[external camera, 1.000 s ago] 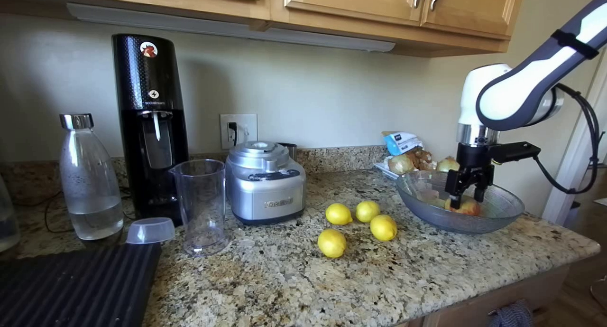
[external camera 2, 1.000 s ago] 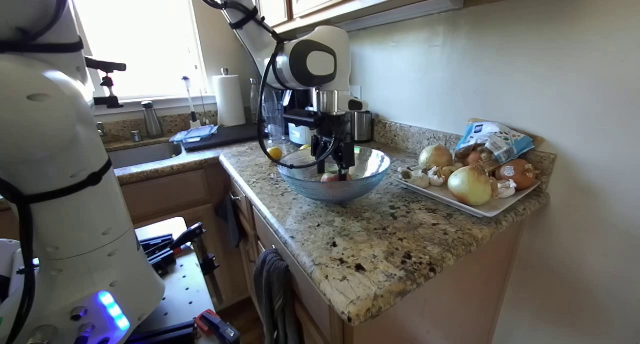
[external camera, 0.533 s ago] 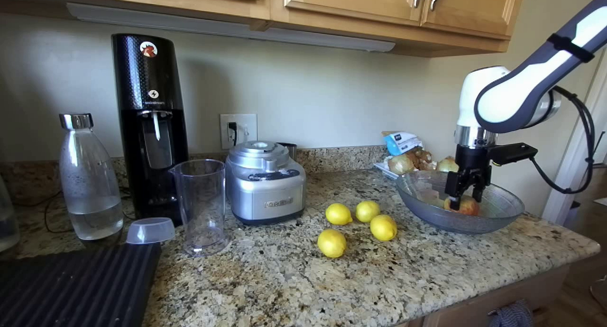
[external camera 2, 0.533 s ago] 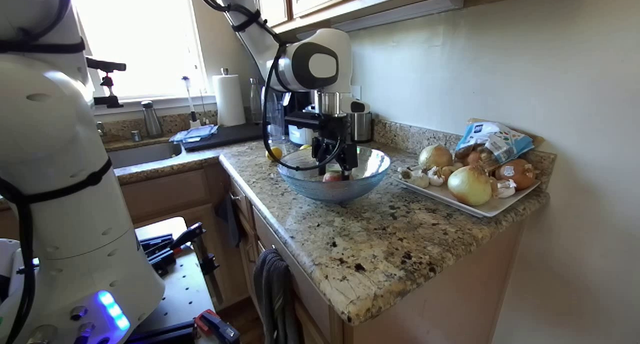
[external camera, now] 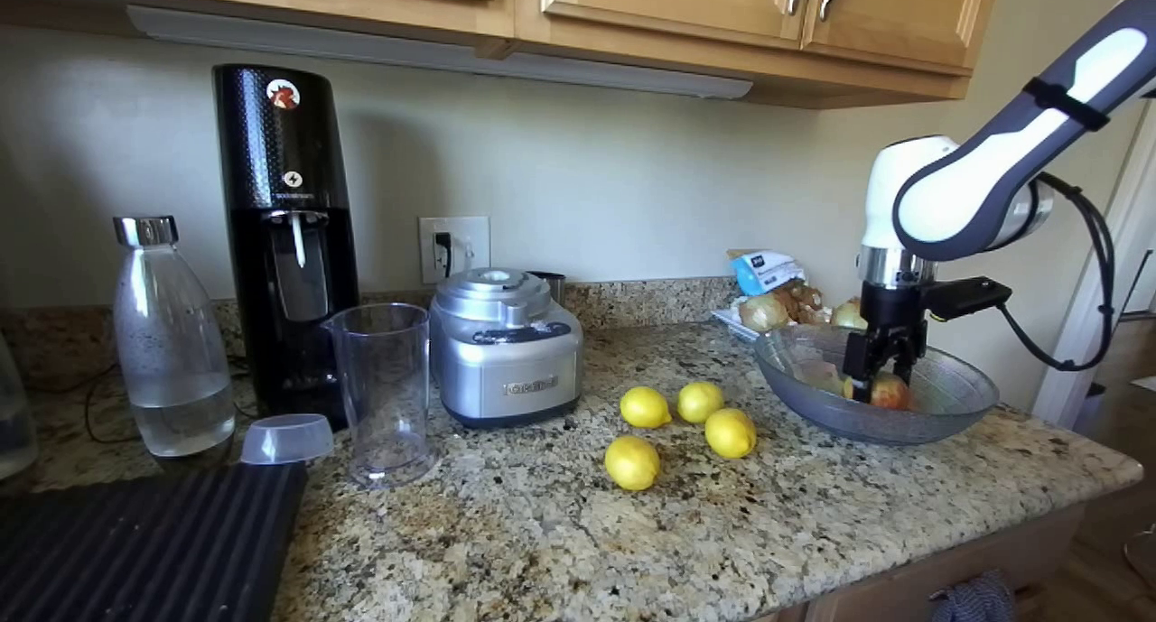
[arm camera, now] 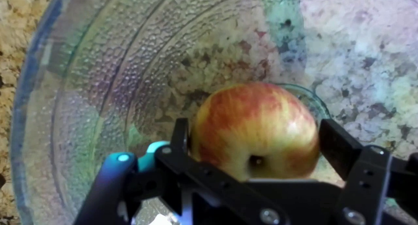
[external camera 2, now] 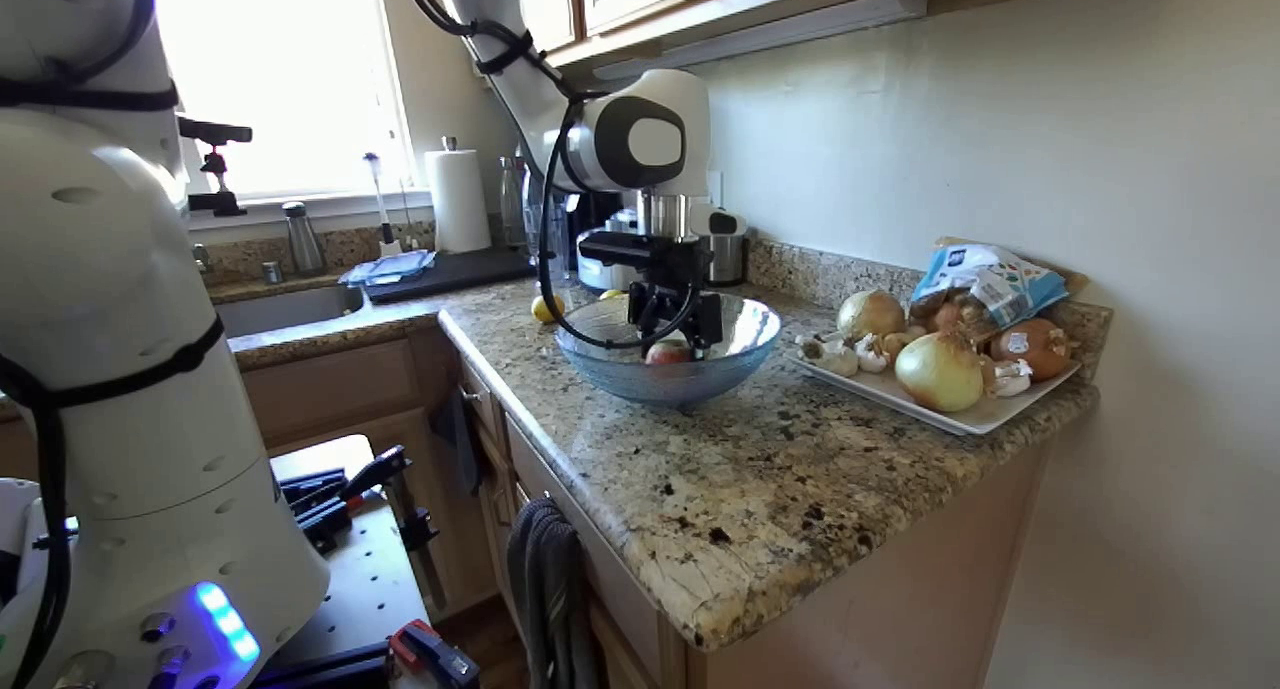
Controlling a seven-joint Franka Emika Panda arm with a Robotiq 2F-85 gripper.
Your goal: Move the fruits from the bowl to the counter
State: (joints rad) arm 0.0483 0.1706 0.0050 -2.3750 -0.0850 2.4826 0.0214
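Observation:
The red-and-yellow apple (external camera: 891,393) lies in the clear glass bowl (external camera: 822,412); it also shows in the wrist view (arm camera: 258,130). Several yellow lemons sit on the granite counter (external camera: 524,550), left of the bowl; one lemon (external camera: 632,463) lies nearest the front. My gripper (external camera: 880,385) points down inside the bowl, its fingers on either side of the apple. In the wrist view the gripper (arm camera: 254,121) stands wide, with the left finger (arm camera: 180,133) and right finger (arm camera: 339,146) close beside the apple. A thin dark gap shows at the left; contact at the right is unclear.
A silver food processor (external camera: 508,360), clear pitcher (external camera: 384,396), soda machine (external camera: 287,243) and bottle (external camera: 172,351) stand to the left, with a black ribbed mat (external camera: 144,532). A tray (external camera 2: 985,414) of onions and garlic stands beside the bowl. Cabinets (external camera: 686,13) hang above.
The arm has lowered deeper into the bowl and shifted slightly left in an exterior view, so the fingers stand lower around the apple. The lemons and bowl have not moved.

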